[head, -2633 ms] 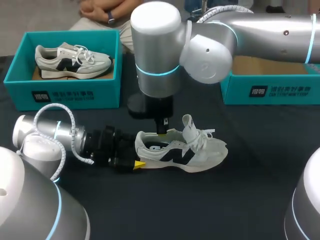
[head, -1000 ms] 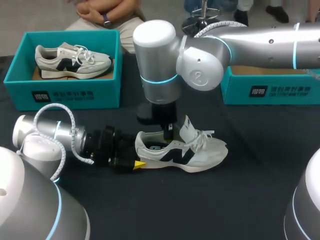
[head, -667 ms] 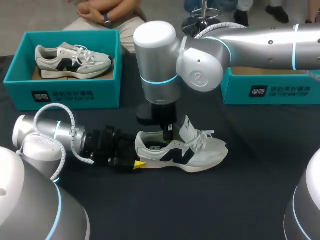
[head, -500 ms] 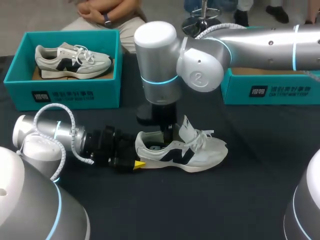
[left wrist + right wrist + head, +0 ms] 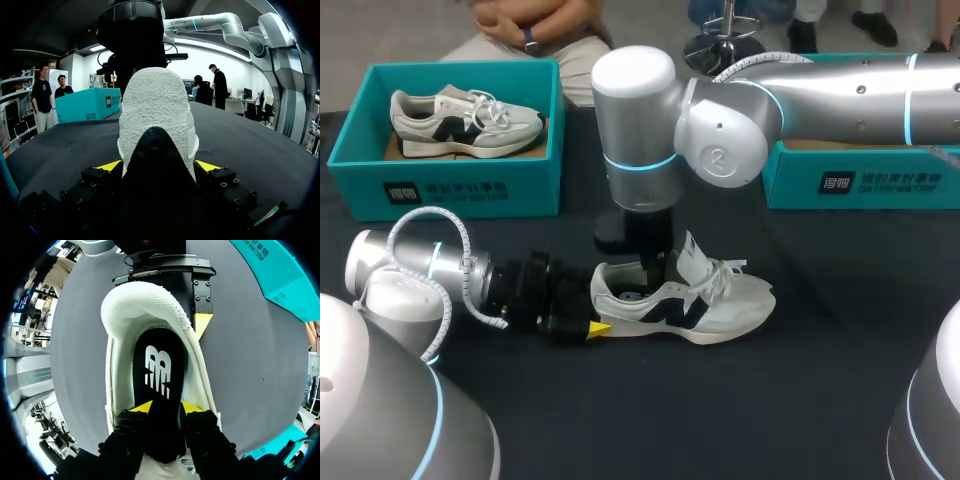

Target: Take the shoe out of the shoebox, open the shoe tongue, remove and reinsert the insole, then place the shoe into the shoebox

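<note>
Grey-white shoe (image 5: 685,305) upright on the black cloth counter (image 5: 800,400), toe to the right, with an end effector at each end of its opening.

The left end effector (image 5: 158,166) is clamped on the shoe's heel, a yellow tip pressed on each side of the nubbly, rounded white heel fabric. The right end effector (image 5: 167,407) hangs straight down into the opening over the smooth black insole (image 5: 157,370). I cannot tell whether it grips the insole, and it hides the insole's front. The padded tongue (image 5: 698,255) stands up, with loose white laces (image 5: 725,272) just right of it. At far right, the teal cardboard right box (image 5: 860,180) is partly hidden by the arm. At far left, the left box (image 5: 450,180) holds a second shoe (image 5: 465,120).
</note>
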`<state>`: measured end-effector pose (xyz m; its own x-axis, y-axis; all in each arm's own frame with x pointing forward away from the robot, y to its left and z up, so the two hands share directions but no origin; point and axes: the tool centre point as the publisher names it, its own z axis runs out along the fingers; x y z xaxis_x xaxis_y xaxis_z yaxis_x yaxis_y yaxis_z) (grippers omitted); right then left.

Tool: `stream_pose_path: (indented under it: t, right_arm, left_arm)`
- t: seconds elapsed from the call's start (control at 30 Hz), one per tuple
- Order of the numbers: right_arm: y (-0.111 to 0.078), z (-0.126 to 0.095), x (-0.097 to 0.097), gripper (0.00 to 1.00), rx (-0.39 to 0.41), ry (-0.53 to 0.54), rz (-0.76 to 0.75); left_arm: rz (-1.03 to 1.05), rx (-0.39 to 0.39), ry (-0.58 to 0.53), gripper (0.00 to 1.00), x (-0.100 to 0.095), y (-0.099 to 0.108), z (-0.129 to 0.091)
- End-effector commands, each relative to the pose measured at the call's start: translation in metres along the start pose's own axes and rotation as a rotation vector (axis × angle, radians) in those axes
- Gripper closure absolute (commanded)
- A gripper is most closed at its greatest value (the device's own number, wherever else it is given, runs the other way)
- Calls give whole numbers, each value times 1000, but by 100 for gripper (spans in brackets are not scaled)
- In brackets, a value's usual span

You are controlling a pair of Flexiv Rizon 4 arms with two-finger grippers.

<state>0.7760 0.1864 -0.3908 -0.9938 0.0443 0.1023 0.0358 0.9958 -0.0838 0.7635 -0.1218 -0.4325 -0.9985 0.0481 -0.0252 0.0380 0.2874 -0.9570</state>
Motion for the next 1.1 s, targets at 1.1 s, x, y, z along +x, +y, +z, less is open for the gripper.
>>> stream_pose_path:
  t: [1.1]
  right_arm:
    - [5,26,16,100,41,96,-9]
  left_arm:
    - [1,-1,-1,100,0,5,2]
